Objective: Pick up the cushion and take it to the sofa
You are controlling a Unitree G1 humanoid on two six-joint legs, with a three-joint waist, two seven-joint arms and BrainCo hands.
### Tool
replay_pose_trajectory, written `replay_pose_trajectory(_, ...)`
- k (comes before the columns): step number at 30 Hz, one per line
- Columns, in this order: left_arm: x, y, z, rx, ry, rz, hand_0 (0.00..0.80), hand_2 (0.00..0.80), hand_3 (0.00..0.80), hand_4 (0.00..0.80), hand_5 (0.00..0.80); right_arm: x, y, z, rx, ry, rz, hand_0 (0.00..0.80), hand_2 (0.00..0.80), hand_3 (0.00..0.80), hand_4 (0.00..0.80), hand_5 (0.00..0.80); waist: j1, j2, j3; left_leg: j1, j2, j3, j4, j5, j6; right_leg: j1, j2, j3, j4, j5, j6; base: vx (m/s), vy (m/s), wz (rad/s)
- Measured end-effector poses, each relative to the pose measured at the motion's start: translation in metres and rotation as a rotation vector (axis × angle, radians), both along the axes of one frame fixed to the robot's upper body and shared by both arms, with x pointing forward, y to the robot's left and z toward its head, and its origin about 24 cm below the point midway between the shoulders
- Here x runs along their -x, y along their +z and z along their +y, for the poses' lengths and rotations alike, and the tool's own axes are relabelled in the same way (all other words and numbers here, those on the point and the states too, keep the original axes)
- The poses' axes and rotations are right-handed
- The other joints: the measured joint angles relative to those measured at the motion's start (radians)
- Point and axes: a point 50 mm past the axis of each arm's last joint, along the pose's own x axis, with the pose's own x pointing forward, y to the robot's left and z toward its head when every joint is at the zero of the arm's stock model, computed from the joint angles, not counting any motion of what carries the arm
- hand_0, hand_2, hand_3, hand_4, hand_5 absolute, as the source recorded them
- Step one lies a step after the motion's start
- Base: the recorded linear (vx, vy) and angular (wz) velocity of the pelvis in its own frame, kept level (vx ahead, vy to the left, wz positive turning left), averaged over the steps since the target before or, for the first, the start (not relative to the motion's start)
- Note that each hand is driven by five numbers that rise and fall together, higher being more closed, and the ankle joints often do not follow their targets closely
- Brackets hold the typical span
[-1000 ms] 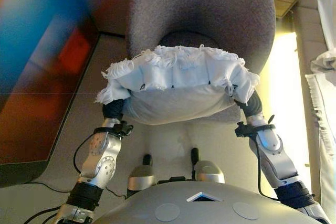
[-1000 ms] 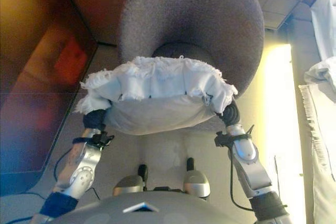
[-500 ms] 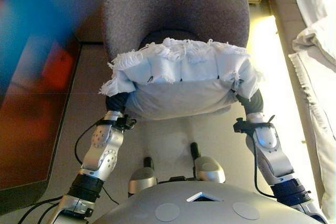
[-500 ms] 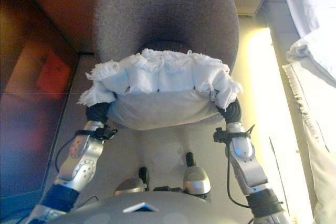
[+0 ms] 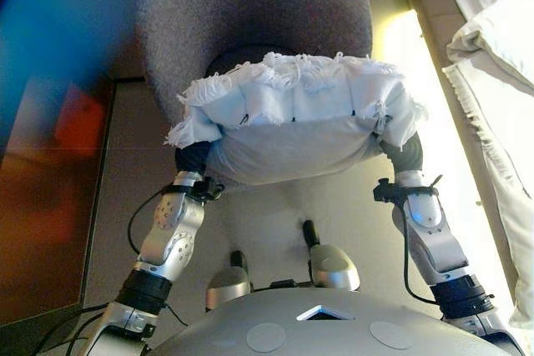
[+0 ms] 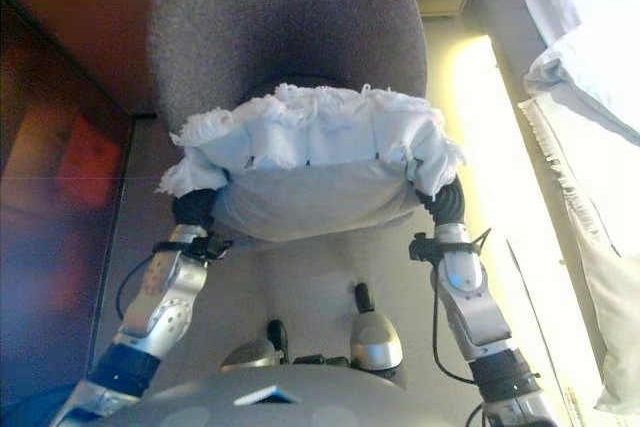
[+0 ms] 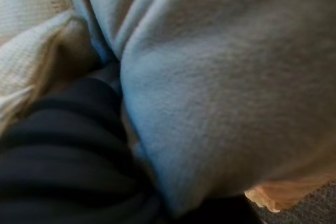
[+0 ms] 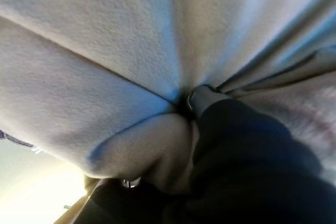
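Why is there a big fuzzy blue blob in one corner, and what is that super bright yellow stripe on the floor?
In the left eye view, the blue blob is something blurred beyond telling; the right eye view shows no blue there. The yellow stripe is a glaring strip of light on the floor, washed out in both eye views. Both wrist views are filled by the cushion, with dim folds.

Big round grey upholstered chair (image 5: 250, 14) takes up most of the top of the view, with a dark seat hollow in the middle. There's a dark glossy panel (image 6: 50, 217) along the left with a reddish patch reflected in it. Pale beige floor (image 5: 350, 206) underneath, plus a bright sunlit strip (image 6: 490, 167) on the right.
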Motion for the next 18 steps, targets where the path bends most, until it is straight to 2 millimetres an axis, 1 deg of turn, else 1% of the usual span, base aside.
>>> replay_pose_trajectory(5,-0.002,0.001,0.001,0.002,0.011,-0.005,0.800,0.800,0.800,0.800,0.800,-0.002,0.002,0.001,0.006,-0.001,-0.011,0.800,0.800,0.800,0.800,0.800,0.002,0.005,0.001,-0.004,0.010,-0.010,0.000,0.008,-0.005,0.001,0.009,-0.006,0.002,0.002,-0.005,-0.007,-0.093,0.04)
replay_pose_trajectory(8,-0.002,0.001,0.001,0.002,0.012,-0.004,0.800,0.800,0.800,0.800,0.800,-0.002,0.002,0.001,0.007,0.000,-0.010,0.800,0.800,0.800,0.800,0.800,0.003,0.005,0.001,0.006,0.020,-0.018,0.007,0.009,-0.006,0.019,0.017,-0.025,0.003,-0.004,-0.013,-0.033,-0.124,0.11)
replay_pose_trajectory(10,-0.002,0.001,0.002,0.001,0.018,0.000,0.800,0.800,0.800,0.800,0.800,-0.002,0.002,0.001,0.007,0.007,-0.010,0.800,0.800,0.800,0.800,0.800,0.005,-0.004,0.005,-0.002,0.024,-0.030,0.056,0.008,-0.006,0.032,0.018,-0.032,0.006,-0.018,-0.018,0.004,-0.172,0.10)
replay_pose_trajectory(11,-0.002,0.000,0.003,0.003,0.023,0.003,0.800,0.800,0.800,0.800,0.800,-0.003,0.002,0.002,0.007,0.013,-0.012,0.800,0.800,0.800,0.800,0.800,0.014,-0.010,0.006,-0.017,0.025,-0.032,0.100,-0.001,0.006,0.038,0.020,-0.034,0.009,-0.024,-0.028,0.069,-0.183,0.01)
replay_pose_trajectory(13,-0.003,-0.003,0.008,-0.003,0.043,0.010,0.800,0.800,0.800,0.800,0.800,-0.007,0.000,0.008,0.000,0.031,-0.006,0.800,0.800,0.800,0.800,0.800,0.038,-0.051,0.028,-0.069,0.025,-0.038,0.260,-0.005,0.015,0.033,0.014,-0.023,0.058,-0.046,-0.048,0.163,-0.061,-0.16)
replay_pose_trajectory(14,-0.003,-0.005,0.011,-0.012,0.050,0.022,0.800,0.800,0.800,0.800,0.800,-0.007,-0.002,0.009,0.004,0.040,0.002,0.800,0.800,0.800,0.800,0.800,0.055,-0.061,0.029,-0.084,0.023,-0.045,0.315,0.000,0.022,0.042,0.017,-0.023,0.064,-0.052,-0.056,0.241,0.021,-0.17)
replay_pose_trajectory(15,-0.003,-0.007,0.012,-0.013,0.050,0.027,0.800,0.800,0.800,0.800,0.800,-0.007,-0.003,0.009,0.003,0.040,0.006,0.800,0.800,0.800,0.800,0.800,0.067,-0.078,0.036,-0.125,0.011,-0.073,0.381,-0.025,0.055,0.061,0.013,-0.009,0.062,-0.051,-0.067,0.285,0.052,-0.16)
replay_pose_trajectory(16,-0.001,-0.010,0.011,-0.012,0.039,0.034,0.800,0.800,0.800,0.800,0.800,-0.007,-0.002,0.009,0.010,0.039,0.001,0.800,0.800,0.800,0.800,0.800,0.073,-0.090,0.039,-0.135,-0.040,-0.113,0.393,-0.067,0.079,0.046,-0.003,0.008,0.070,-0.052,-0.069,0.304,0.070,-0.29)
replay_pose_trajectory(17,0.001,-0.012,0.009,-0.007,0.027,0.038,0.800,0.800,0.800,0.800,0.800,-0.007,0.000,0.006,0.023,0.038,-0.005,0.800,0.800,0.800,0.800,0.800,0.084,-0.086,0.040,-0.138,-0.088,-0.120,0.343,-0.085,0.095,0.036,-0.007,0.032,0.056,-0.061,-0.056,0.357,0.083,-0.62)
replay_pose_trajectory(18,0.003,-0.013,0.004,0.022,0.023,0.042,0.800,0.800,0.800,0.800,0.800,-0.009,0.004,0.000,0.062,0.043,-0.018,0.800,0.800,0.800,0.800,0.800,0.109,-0.013,0.040,-0.142,-0.059,-0.129,0.252,-0.121,0.132,0.006,0.066,0.024,0.150,-0.085,-0.036,0.393,0.086,-0.77)
